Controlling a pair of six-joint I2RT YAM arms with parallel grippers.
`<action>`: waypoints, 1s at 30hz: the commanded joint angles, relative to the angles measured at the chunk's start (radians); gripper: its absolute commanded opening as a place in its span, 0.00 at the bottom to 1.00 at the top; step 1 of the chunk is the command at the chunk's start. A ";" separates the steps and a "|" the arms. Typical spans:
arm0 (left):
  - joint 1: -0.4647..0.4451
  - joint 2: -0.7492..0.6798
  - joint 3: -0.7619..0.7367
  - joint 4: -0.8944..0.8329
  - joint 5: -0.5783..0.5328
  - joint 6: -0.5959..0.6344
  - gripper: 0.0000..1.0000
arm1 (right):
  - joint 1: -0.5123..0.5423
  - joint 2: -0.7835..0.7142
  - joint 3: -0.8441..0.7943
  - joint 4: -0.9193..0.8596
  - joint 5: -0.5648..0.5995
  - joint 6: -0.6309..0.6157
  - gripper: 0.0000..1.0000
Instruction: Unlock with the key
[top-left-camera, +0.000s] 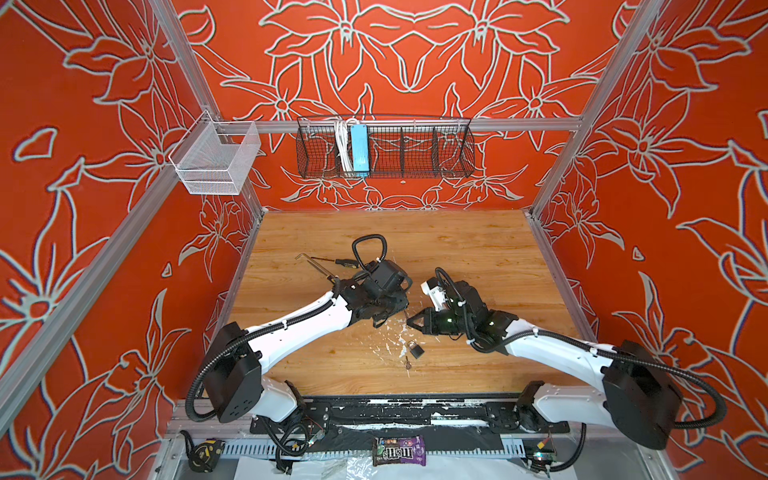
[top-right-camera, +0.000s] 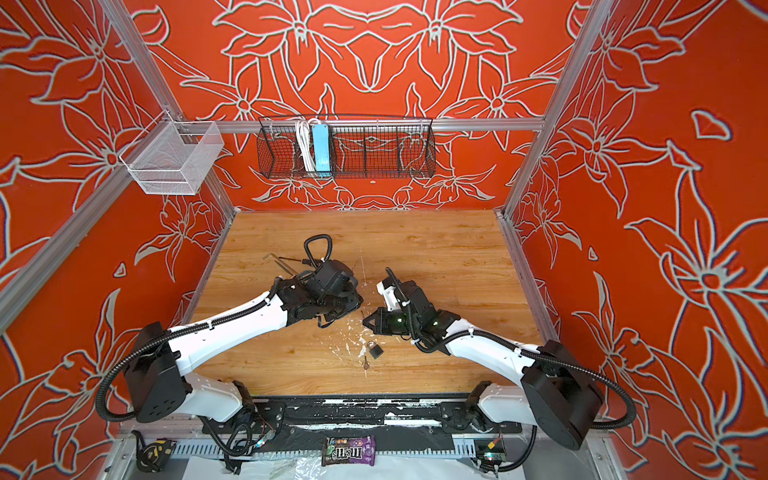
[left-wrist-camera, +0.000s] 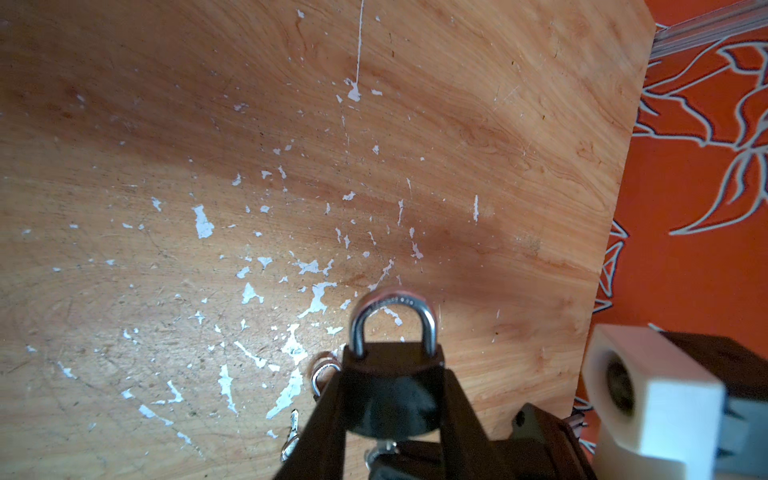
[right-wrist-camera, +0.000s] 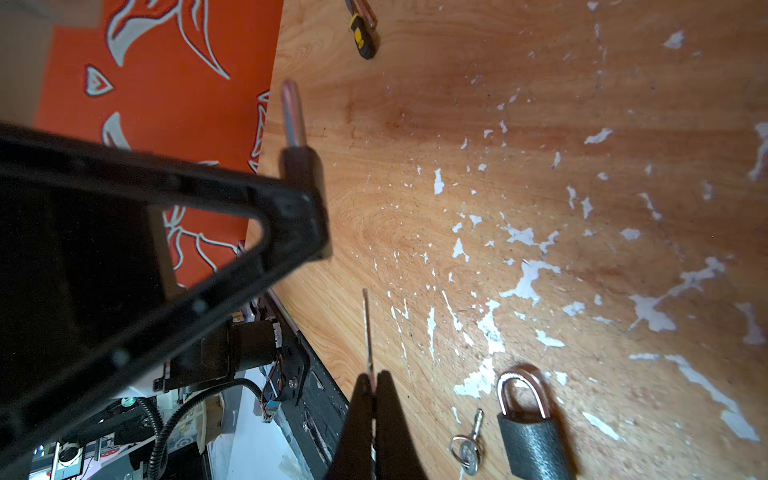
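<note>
Key (right-wrist-camera: 367, 332), edge-on, sticks lengthwise straight out of the right gripper (right-wrist-camera: 375, 377), which is clamped on its head above the desk (right-wrist-camera: 540, 124). Just beyond, the left gripper (left-wrist-camera: 392, 354) is clamped on a padlock (left-wrist-camera: 392, 395), shackle pointing outward.

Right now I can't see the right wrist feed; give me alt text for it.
The right gripper is shut on a thin metal blade, likely a key edge-on, pointing out over the wooden table. A black padlock lies on the table beside a ringed key; the left gripper looms close, blurred.
</note>
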 joint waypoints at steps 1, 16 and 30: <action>-0.002 -0.007 0.042 -0.030 -0.020 0.022 0.02 | 0.008 0.008 0.029 0.030 0.004 0.024 0.00; -0.003 0.009 0.056 -0.053 -0.022 0.046 0.02 | 0.008 0.026 0.066 0.023 -0.032 0.023 0.00; -0.003 0.024 0.059 -0.074 -0.024 0.061 0.02 | 0.008 0.027 0.086 0.004 -0.018 0.030 0.00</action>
